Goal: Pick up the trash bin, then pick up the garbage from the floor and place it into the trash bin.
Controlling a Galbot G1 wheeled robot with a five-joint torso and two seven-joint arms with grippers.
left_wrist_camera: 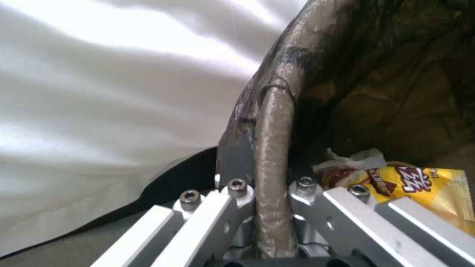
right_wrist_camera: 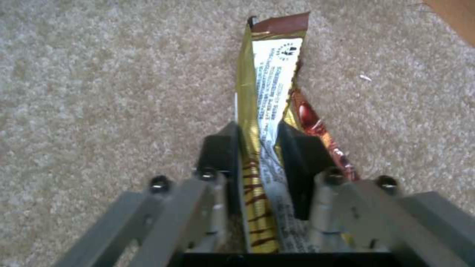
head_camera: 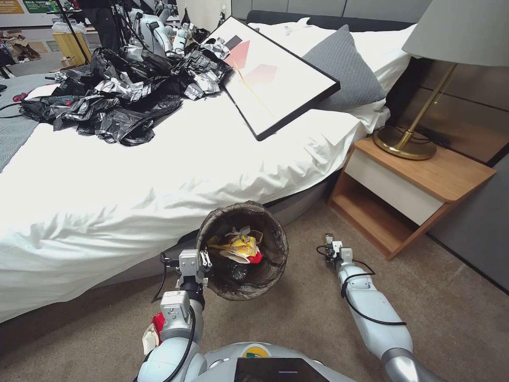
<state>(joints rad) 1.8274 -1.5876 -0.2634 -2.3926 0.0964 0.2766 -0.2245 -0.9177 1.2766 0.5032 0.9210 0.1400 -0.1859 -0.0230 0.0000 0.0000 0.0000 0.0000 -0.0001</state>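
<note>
Our right gripper (right_wrist_camera: 257,148) pinches a crinkly gold-and-brown foil wrapper (right_wrist_camera: 269,81) low over the coarse beige carpet (right_wrist_camera: 99,92), beside the wooden nightstand (head_camera: 424,185). Our left gripper (left_wrist_camera: 269,189) clamps the bag-lined rim of the round trash bin (head_camera: 244,252), held against the bed (head_camera: 159,175). We should carry the limp wrapper well over the bin's mouth before releasing.

Bare tan carpet floor (head_camera: 297,323) lies open between my two arms, and wide open to my right. The white-sheeted bed (head_camera: 132,185) walls off my left side, its edge just behind the round bin with the dark liner bag (head_camera: 273,265). The wooden nightstand with its open lower shelf (head_camera: 408,196) blocks the way ahead on my right.
</note>
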